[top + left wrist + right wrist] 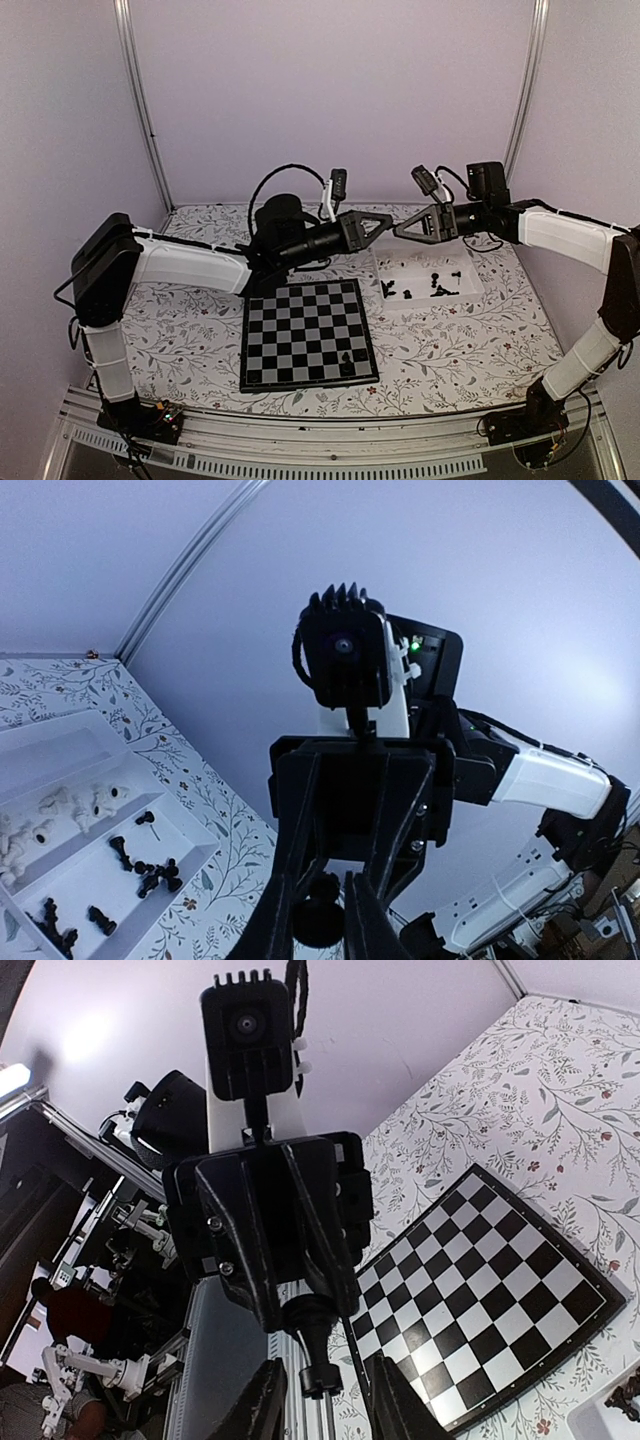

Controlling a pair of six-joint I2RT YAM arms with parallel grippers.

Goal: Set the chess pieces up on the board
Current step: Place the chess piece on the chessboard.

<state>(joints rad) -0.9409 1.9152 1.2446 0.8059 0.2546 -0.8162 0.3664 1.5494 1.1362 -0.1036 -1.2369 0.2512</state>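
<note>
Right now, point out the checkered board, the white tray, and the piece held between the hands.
black-and-grey checkered chessboard (300, 330): top view, a central square.
white rectangular tray (470, 285): top view, bare floor.
black chess piece (316, 1345): right wrist view, stem.

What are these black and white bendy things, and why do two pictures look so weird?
They are two robot arms bolted to a table. One picture comes from a camera up above. The other two come from small cameras on the arms' wrists, so each one stares at the other arm up close.

On the table lie a chessboard with one black piece on it and a white tray with more pieces.

The arms meet tip to tip in the air. The left gripper pinches a black chess piece. The right gripper has its fingers spread on either side of it, not clearly touching.
</note>
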